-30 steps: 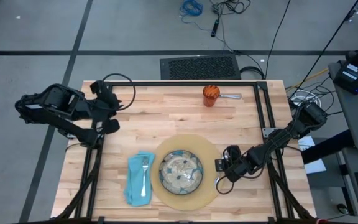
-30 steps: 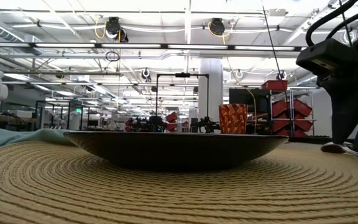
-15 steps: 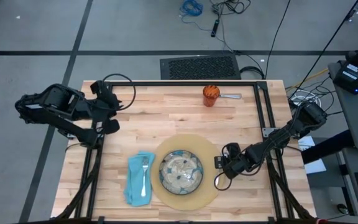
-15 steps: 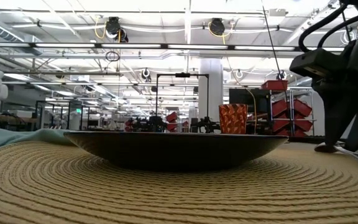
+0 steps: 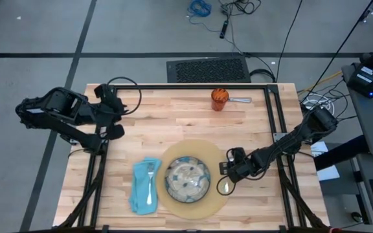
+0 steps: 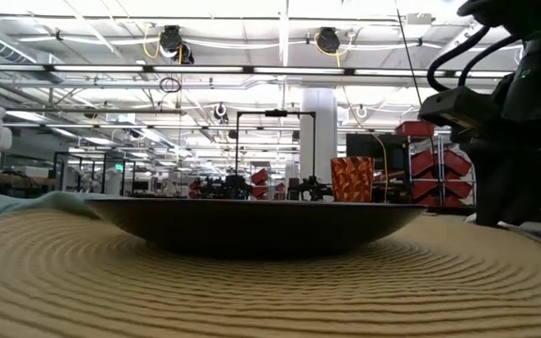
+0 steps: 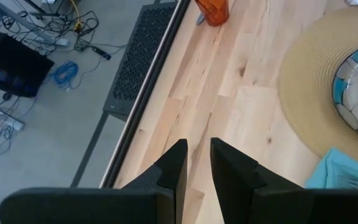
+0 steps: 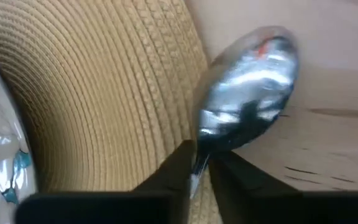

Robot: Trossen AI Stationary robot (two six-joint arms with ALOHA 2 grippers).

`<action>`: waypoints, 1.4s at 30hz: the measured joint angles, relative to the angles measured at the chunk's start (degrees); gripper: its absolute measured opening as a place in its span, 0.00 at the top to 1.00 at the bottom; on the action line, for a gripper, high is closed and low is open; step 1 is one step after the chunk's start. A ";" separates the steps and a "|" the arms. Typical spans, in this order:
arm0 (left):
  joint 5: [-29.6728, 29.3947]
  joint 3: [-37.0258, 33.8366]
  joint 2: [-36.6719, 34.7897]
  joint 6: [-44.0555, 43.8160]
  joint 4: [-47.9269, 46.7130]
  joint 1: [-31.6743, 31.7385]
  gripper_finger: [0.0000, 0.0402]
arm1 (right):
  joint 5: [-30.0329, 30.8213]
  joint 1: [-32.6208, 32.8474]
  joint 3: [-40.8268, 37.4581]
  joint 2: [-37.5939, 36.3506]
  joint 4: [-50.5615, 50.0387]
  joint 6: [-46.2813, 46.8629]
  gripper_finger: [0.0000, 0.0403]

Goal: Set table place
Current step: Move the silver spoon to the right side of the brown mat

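tan placemat [image 5: 220, 155], teal napkin [image 5: 141, 188], orange cup [image 5: 219, 99]

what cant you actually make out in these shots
- Spoon handle: hidden between the right gripper fingers in the right wrist view; too small in the high view.
- Knife: none can be made out in any view; a silver piece to the right of the orange cup is too small to identify.
- Plate pattern: the low view shows only its dark side.
- Fork on the napkin: prongs too small in the high view.
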 joint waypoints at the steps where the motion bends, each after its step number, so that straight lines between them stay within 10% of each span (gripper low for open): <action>1: 0.10 0.00 0.00 0.01 0.00 0.00 0.86 | 0.09 -0.08 0.00 0.05 0.21 -0.54 0.93; 26: 1.20 0.02 0.00 0.04 -0.09 0.00 0.86 | 2.89 2.02 5.22 -3.84 -14.28 -4.34 1.00; 42: 2.78 -2.80 -0.02 0.02 -0.19 0.00 0.86 | -13.05 1.69 10.21 -2.85 -38.28 0.19 1.00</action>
